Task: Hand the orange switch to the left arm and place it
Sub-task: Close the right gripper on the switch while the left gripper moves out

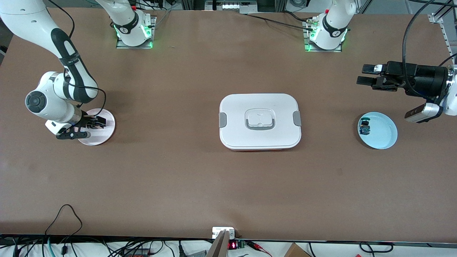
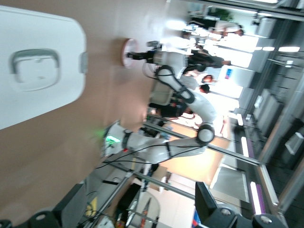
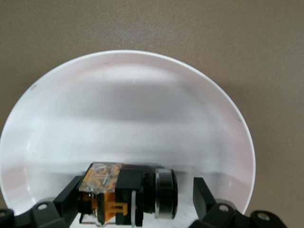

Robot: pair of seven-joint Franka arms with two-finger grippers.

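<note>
The right end effector (image 1: 93, 123) was down low over a pale pink plate (image 1: 107, 134) near the edge of the worktop (image 1: 178, 178) at the right arm's end, its wrist bent so the tool pointed almost straight down. In the right wrist view its two black fingers (image 3: 205, 192) stood spread wide, one on each side of the orange switch (image 3: 128, 194), which lay on its side in the plate (image 3: 128, 109), with its orange parts toward one finger and its round, silver-ringed black end toward the other. A gap showed only between the switch's black end and the finger there, so the fingers were not clamped on it, and the switch rested on the plate's floor close to the rim. The box (image 1: 260, 121) sat closed in the middle of the worktop, well apart from both plates, its grey side clips facing the two ends and its thin red bottom edge showing on the side nearer the front camera. The left end effector (image 1: 365, 74) hung in the air near the worktop's edge at the left arm's end, lying level with its fingers parted and empty, pointing toward the box, and that arm was moving. A light blue plate (image 1: 383, 137) lay on the worktop there, holding a small black part with blue markings (image 1: 365, 127) close to the rim on its box side.
</note>
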